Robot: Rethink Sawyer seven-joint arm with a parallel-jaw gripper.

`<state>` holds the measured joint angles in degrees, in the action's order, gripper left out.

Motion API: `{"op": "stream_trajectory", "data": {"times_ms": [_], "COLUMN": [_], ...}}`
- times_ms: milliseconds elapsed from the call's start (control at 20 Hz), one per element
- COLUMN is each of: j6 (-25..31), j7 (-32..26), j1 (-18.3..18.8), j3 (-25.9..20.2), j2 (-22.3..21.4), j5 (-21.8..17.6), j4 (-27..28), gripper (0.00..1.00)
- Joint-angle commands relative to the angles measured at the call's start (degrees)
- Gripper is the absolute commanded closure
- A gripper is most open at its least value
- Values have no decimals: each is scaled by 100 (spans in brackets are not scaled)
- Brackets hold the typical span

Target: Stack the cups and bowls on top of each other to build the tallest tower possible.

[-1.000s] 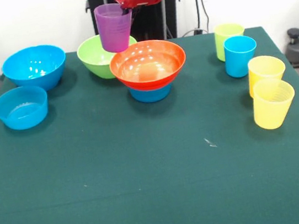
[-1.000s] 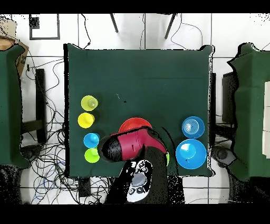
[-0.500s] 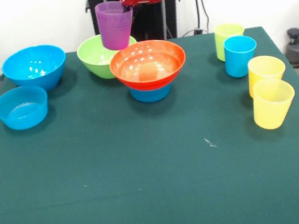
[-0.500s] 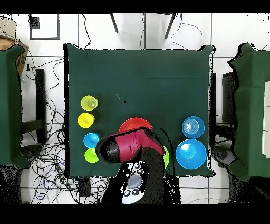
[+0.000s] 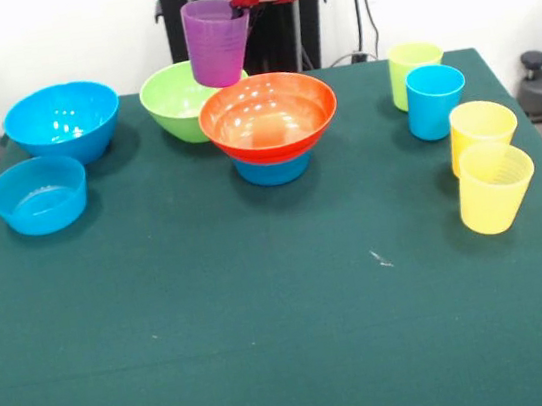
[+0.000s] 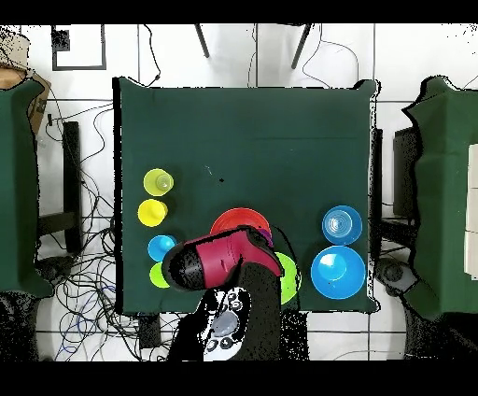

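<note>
The gripper [image 5: 242, 7] is closed on the rim of the purple cup [image 5: 216, 42], holding it upright in the air above the back edge of the orange bowl [image 5: 268, 116]. That bowl sits on a small blue bowl [image 5: 274, 170]. Just behind stands the green bowl [image 5: 173, 103]. The other cups [image 5: 435, 101] stand close together on the green table [image 5: 267, 315].

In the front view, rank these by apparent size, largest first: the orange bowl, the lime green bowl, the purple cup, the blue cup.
1. orange bowl, clearly widest.
2. lime green bowl, though partly hidden behind the orange bowl and the purple cup.
3. purple cup, somewhat larger than the blue cup.
4. blue cup.
</note>
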<state>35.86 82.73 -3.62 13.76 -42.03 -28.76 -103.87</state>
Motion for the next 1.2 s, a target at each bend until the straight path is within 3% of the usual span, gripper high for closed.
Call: {"op": "stream_trajectory", "data": {"times_ms": [50, 350, 1200], "j6": [41, 250, 317], "j7": [947, 961, 1319], "j1": [-92, -278, -754], "j3": [-251, -112, 87], "j2": [385, 500, 744], "j5": [62, -51, 234], "j4": [78, 220, 320], "gripper": [100, 100, 100]}}
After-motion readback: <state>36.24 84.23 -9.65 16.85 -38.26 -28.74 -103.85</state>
